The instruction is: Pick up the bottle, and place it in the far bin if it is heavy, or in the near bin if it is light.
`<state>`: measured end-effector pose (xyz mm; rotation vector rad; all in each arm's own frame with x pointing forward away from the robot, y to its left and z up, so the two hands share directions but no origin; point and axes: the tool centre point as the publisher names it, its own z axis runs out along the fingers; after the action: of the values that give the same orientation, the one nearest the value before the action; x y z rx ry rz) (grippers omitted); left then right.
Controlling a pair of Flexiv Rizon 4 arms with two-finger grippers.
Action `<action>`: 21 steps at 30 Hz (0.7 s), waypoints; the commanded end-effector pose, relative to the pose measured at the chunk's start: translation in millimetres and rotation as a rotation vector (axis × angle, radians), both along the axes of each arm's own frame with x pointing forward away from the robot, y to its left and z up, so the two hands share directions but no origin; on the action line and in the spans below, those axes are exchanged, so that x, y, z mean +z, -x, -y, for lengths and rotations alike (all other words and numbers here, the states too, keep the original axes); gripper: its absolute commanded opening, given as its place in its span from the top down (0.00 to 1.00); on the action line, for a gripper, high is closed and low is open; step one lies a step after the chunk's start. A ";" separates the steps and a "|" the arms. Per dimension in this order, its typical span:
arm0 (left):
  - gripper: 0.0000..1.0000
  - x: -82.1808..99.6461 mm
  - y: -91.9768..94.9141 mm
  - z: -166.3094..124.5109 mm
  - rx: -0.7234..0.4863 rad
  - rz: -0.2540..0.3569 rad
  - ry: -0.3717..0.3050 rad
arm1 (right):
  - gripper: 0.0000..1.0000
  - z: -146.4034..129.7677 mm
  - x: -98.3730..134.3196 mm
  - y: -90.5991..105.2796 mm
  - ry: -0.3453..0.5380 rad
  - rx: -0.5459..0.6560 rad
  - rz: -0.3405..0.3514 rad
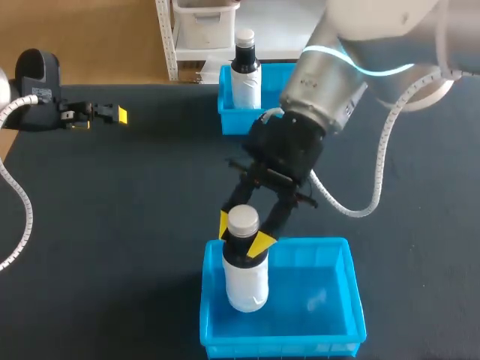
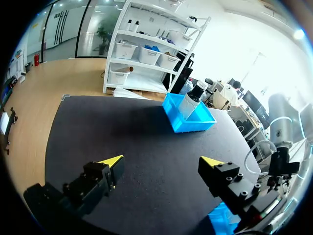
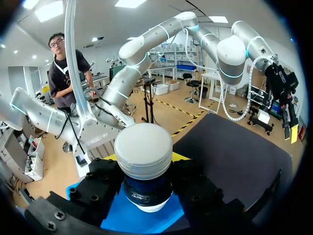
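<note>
On the dark worktop (image 1: 135, 210) in the head view, the near bin (image 1: 352, 300), bright blue, sits at about 6 o'clock, and the far bin (image 1: 225, 112), the same blue, sits at about 12 o'clock by the far edge. The right arm (image 1: 330, 82) comes in from 2 o'clock and slants down toward the near bin. The right jaws are closed on the bottle (image 1: 244, 262): one yellow tip (image 1: 260, 243) presses the dark neck just under the white cap, and the other tip presses it from the opposite side. The bottle has a white body and stands roughly upright inside the near bin, close to its 9 o'clock wall; whether its base rests on the bin floor cannot be told. In the right wrist view the white cap of the bottle (image 3: 143, 152) sits between the black fingers, with the blue of the near bin (image 3: 122, 215) under it. A second bottle (image 1: 245, 71), dark-shouldered with a white cap and pale label, stands upright in the far bin. The left arm (image 1: 34, 86) lies at 10 o'clock, well apart from both bins. In the left wrist view the left jaws are spread wide with only bare worktop (image 2: 146, 147) between them, and the far bin (image 2: 190, 120) with the second bottle (image 2: 190, 100) lies ahead.
</note>
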<state>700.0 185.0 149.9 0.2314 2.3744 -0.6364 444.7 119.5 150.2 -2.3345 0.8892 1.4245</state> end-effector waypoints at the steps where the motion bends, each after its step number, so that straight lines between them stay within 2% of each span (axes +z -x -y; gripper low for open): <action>1: 0.00 0.0 0.0 0.0 0.000 0.000 0.000 | 0.62 -0.5 -7.4 -2.8 -0.005 -0.002 -0.006; 8: 0.00 0.0 0.0 0.0 0.000 0.000 0.000 | 0.60 0.1 -16.2 -5.5 -0.002 -0.006 -0.016; 12: 0.00 0.0 0.0 0.0 0.000 0.000 0.000 | 0.53 0.3 -20.8 -7.0 0.006 -0.011 -0.025; 13: 0.00 0.0 0.0 0.0 0.000 0.000 0.000 | 0.47 0.5 -21.4 -7.5 0.008 -0.012 -0.026; 14: 0.00 0.0 0.0 0.0 0.000 0.000 0.000 | 0.16 0.6 -21.9 -8.0 0.009 -0.014 -0.027; 15: 0.00 0.0 0.0 0.0 0.000 0.000 0.000 | 0.00 0.8 -22.3 -8.5 0.012 -0.015 -0.028; 21: 0.00 0.0 0.0 0.0 0.000 0.000 0.000 | 0.00 4.8 -22.4 -12.5 0.029 -0.031 -0.039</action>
<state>700.0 185.0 149.9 0.2314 2.3744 -0.6364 454.3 116.3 127.2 -2.3122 0.9546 1.4528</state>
